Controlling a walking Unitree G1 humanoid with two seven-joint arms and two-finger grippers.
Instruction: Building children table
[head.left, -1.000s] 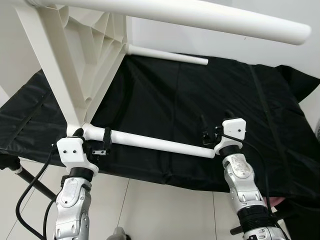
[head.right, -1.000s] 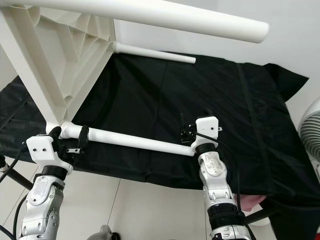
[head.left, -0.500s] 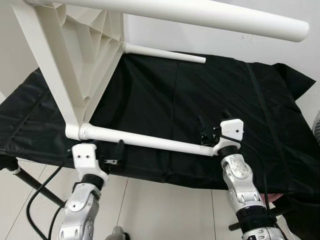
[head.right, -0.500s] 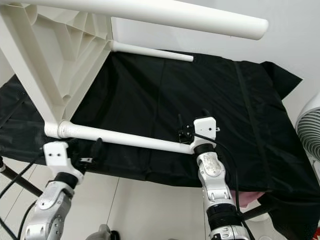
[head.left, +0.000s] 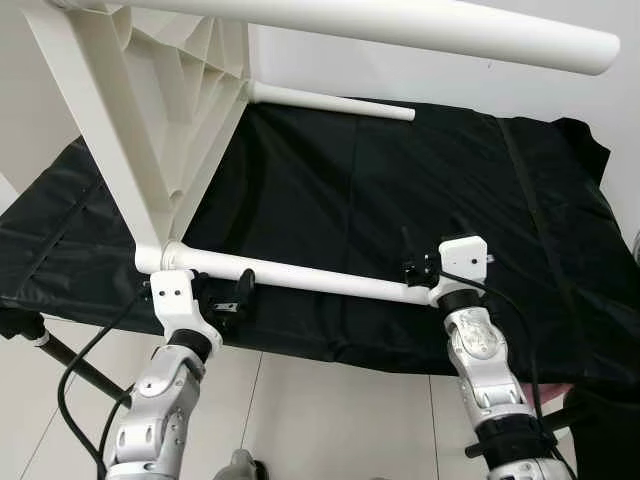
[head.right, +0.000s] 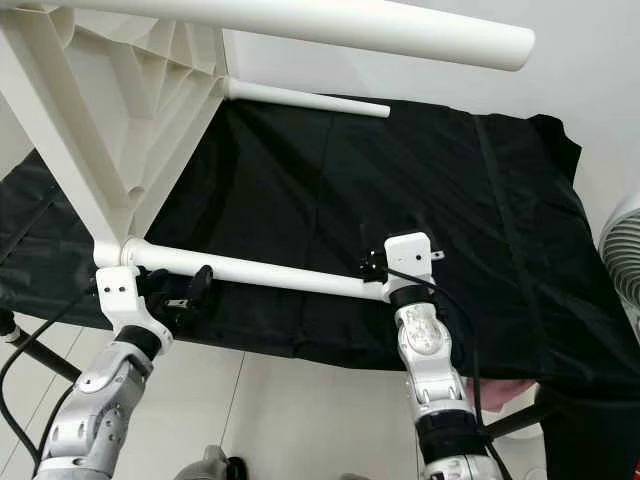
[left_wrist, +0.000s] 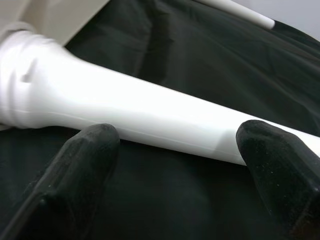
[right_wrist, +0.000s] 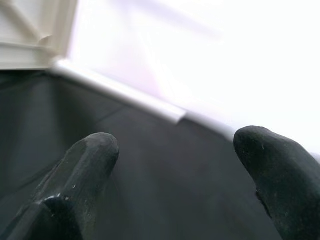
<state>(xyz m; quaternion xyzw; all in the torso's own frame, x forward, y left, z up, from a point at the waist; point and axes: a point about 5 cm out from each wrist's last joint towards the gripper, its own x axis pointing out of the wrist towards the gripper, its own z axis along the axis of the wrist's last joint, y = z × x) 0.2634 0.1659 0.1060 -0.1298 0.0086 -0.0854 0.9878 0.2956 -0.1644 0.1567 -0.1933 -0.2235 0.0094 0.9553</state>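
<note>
The white plastic children's table (head.left: 150, 120) stands tipped on its side at the near left corner of the black-covered tabletop (head.left: 420, 200), its legs jutting out sideways. It looks light, stiff and smooth, so likely slippery. The nearest leg (head.left: 300, 278) runs along the tabletop's near edge. The left gripper (head.left: 222, 300), fingers apart, sits just under the leg's socket end. The right gripper (head.left: 418, 268) is at the free tip, fingers spread in its wrist view. The far right of the tabletop gives open room.
</note>
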